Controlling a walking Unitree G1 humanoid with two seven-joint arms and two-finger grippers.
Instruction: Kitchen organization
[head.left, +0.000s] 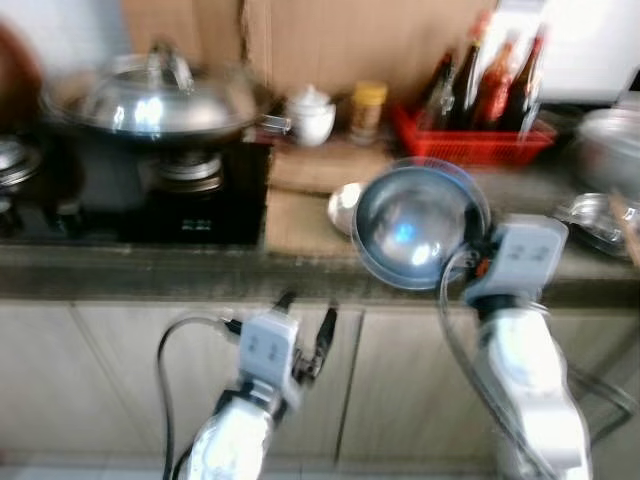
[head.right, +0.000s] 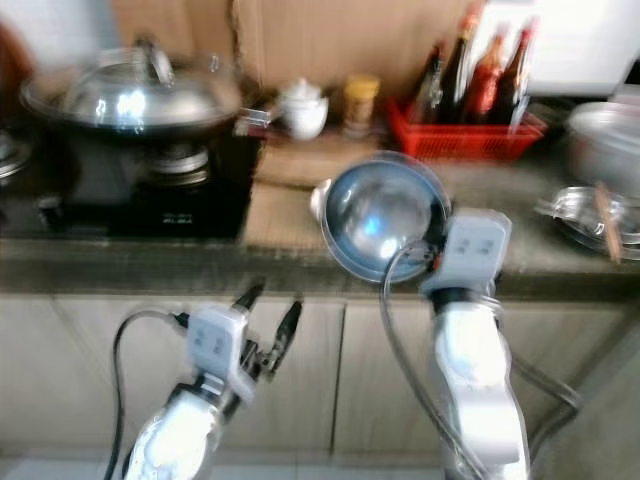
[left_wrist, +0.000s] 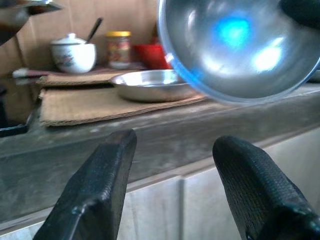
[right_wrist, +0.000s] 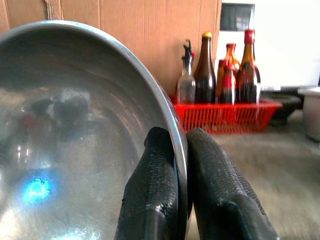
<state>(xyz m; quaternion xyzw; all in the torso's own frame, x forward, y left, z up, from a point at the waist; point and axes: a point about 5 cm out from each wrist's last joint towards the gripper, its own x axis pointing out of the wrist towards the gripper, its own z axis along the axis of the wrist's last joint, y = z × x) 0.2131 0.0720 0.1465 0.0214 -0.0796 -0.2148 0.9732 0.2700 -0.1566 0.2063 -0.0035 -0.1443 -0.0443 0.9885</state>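
Note:
A shiny steel bowl (head.left: 415, 222) is held tilted above the counter's front edge, its hollow facing me. My right gripper (right_wrist: 181, 200) is shut on its rim, one finger inside and one outside. A second, shallower steel bowl (left_wrist: 150, 85) rests on a brown mat (left_wrist: 95, 102) just behind it. My left gripper (head.left: 306, 330) hangs open and empty in front of the cabinet doors, slightly above counter height (left_wrist: 150, 130).
A lidded steel wok (head.left: 150, 100) sits on the black stove at the left. A white sugar pot (head.left: 310, 115), a jar (head.left: 368, 108) and a red basket of bottles (head.left: 480, 135) stand at the back. More steel ware (head.left: 605, 160) lies at the right.

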